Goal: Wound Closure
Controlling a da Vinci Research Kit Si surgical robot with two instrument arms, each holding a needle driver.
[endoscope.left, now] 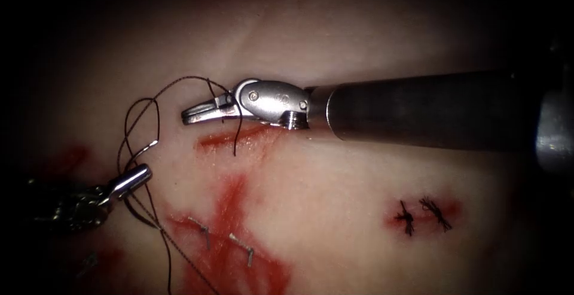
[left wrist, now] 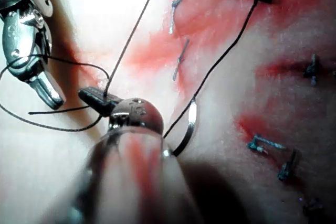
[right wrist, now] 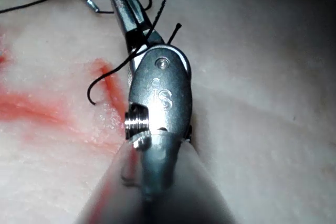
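Note:
My right tool [endoscope.left: 190, 115] reaches in from the right over the tissue [endoscope.left: 335, 169]. Its jaws look shut, and dark thread [endoscope.left: 179, 81] loops across them near the hinge. A short thread tail [endoscope.left: 235, 142] hangs below over a red streak. At the lower left, my left tool [endoscope.left: 142, 174] is shut on the thread, seen close at the dark jaw tip [left wrist: 97, 98]. The curved needle [left wrist: 188, 127] lies free on the tissue beside the left tool, held by neither tool and not in the tissue. It also shows as a thin silver arc [endoscope.left: 146, 147] left of the cut [endoscope.left: 230, 211].
Red fluid [endoscope.left: 239, 265] spreads around the cut, where two pale stitches [endoscope.left: 242, 248] cross. Two dark knotted stitches [endoscope.left: 418, 214] sit on a red patch at the right. The right tool's shaft [endoscope.left: 430, 109] spans the upper right. More thread [endoscope.left: 167, 253] trails down past the left tool.

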